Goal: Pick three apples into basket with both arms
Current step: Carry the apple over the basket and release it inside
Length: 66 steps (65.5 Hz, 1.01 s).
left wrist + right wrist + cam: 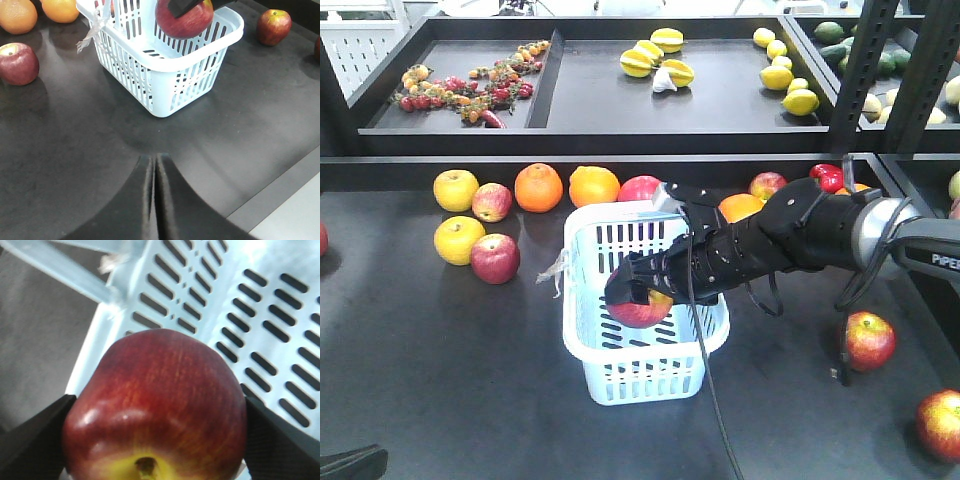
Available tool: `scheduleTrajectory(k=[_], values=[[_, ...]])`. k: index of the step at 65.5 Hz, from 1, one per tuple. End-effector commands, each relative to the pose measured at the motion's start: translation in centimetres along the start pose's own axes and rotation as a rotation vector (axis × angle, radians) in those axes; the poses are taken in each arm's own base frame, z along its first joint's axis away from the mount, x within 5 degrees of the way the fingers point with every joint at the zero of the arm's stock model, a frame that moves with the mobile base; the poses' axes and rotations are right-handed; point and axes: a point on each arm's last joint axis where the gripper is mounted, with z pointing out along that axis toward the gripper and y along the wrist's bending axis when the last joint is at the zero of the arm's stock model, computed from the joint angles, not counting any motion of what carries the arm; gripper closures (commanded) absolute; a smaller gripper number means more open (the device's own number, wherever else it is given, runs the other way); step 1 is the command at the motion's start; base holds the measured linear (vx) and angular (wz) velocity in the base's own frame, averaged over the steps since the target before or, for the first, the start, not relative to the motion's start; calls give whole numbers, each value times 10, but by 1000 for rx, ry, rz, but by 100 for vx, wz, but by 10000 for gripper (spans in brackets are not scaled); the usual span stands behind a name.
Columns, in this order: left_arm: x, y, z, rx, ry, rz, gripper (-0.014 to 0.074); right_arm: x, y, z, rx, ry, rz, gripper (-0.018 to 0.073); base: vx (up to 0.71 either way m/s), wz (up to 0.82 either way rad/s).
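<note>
Apple, stem toward wrist, between fingers

Grocery-style produce display — black tiered trays, fruit grouped: lemons, oranges, small tomatoes.

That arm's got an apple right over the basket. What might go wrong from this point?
1. The right gripper holds the apple only by its sides over the basket. If it lets go too high, the apple may bounce on the slotted floor or bruise.
2. A black cable hangs from the right arm across the basket's front rim. Pulling back might snag it and drag or tip the basket.
</note>
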Motion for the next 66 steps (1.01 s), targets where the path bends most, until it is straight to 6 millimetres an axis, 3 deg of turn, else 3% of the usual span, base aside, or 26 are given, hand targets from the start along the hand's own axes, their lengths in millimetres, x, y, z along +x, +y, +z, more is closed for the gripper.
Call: scheduleTrajectory(k=[1,5,18,27,54,66], values=[[-13,1,-2,-15,-79,-28,604,-19,15,-23,-15,-106,-30,457,0,0],[-13,1,-2,-15,-79,-28,604,-19,14,-23,-13,-106,-30,396,0,0],[-12,1,-2,-15,-78,-28,604,-22,12,-23,9,-136,-27,75,0,0],[-12,1,-2,-15,-78,-28,604,-24,11,-23,22,-161,-19,-60,0,0],[-12,1,-2,-15,-78,-28,604,-25,10,-24,23,-164,-3,-64,0,0],[-12,1,-2,-15,-78,-28,604,-22,19,-32,-26,-125,-9,23,0,0]])
